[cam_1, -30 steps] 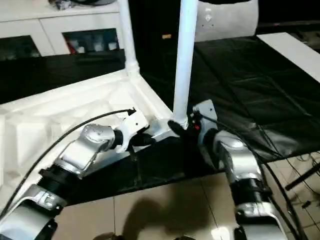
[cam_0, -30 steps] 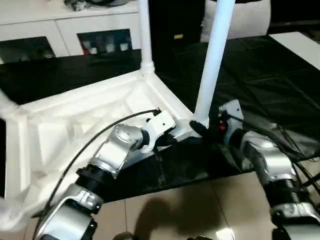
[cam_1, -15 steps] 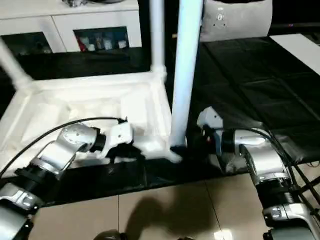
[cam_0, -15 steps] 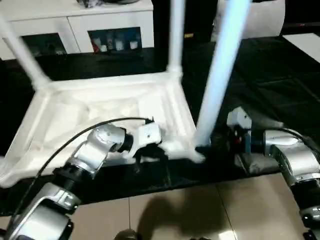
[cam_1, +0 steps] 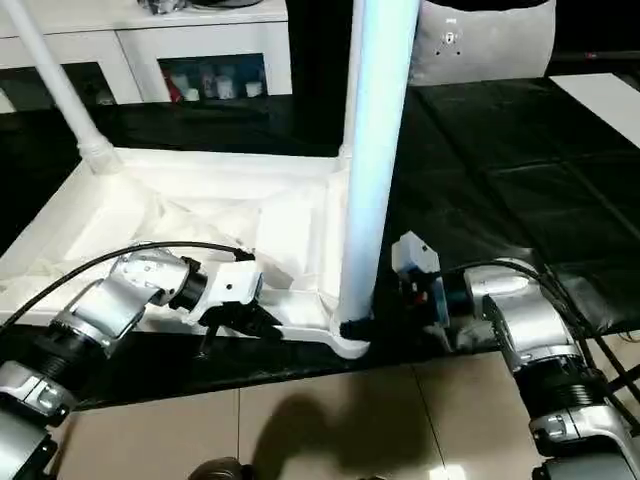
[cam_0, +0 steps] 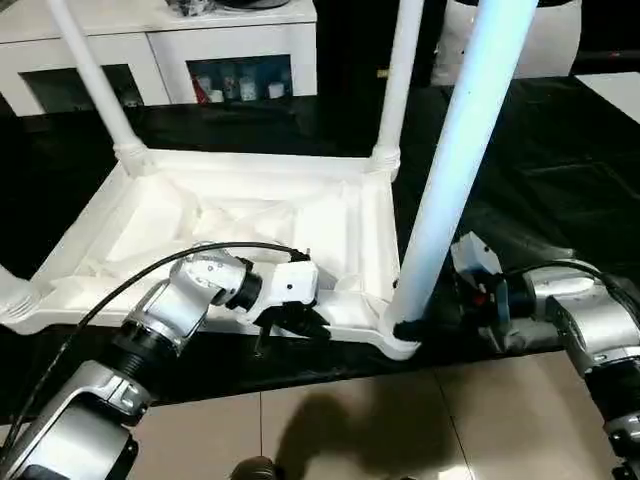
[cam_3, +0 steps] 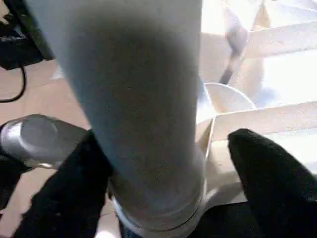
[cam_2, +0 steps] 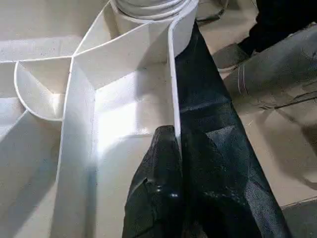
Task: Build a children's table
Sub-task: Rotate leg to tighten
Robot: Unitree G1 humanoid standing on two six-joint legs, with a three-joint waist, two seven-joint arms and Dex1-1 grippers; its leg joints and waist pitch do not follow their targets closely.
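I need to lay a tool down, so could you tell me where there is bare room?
The black cover right of the children's table is bare. The near corner is crowded: both grippers flank the near leg.

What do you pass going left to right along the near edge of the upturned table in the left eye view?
Left gripper clamped on the children's table's near rim → nearest white leg standing in its corner socket → right gripper beside that leg's base.

The children's table (cam_0: 250,215) is seen in plain white, the counter (cam_0: 560,170) covered in black, and the floor (cam_0: 330,430) tiled beige.
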